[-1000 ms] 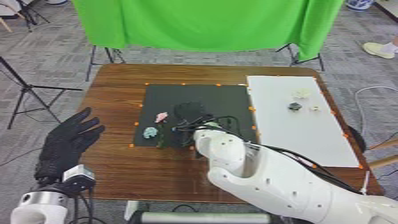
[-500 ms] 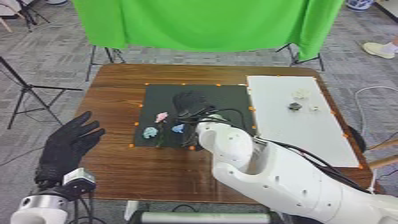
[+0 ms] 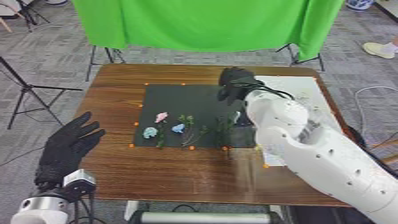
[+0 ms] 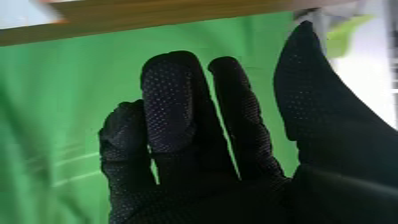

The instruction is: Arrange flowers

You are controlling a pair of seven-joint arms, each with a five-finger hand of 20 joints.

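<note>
In the head view, my right hand (image 3: 236, 84) is over the far right part of the black mat (image 3: 182, 95), near the white board. In the right wrist view my right hand (image 4: 191, 150) is open, its fingers straight and holding nothing. My left hand (image 3: 67, 146) rests open beyond the table's left edge. On the mat's near left part lie a pink flower (image 3: 162, 117), a light-blue flower (image 3: 150, 132) and a blue flower (image 3: 179, 128), with green stems (image 3: 191, 141) beside them.
The white board (image 3: 284, 82) lies along the table's right side, partly behind my right arm. A brown wooden table (image 3: 133, 172) surrounds the mat. A green cloth (image 3: 204, 25) hangs beyond the far edge, and a tripod (image 3: 28, 87) stands on the left.
My right hand has moved away from the flowers, toward the far right of the mat. The blue flower and several green stems have come into sight. The left hand has kept still.
</note>
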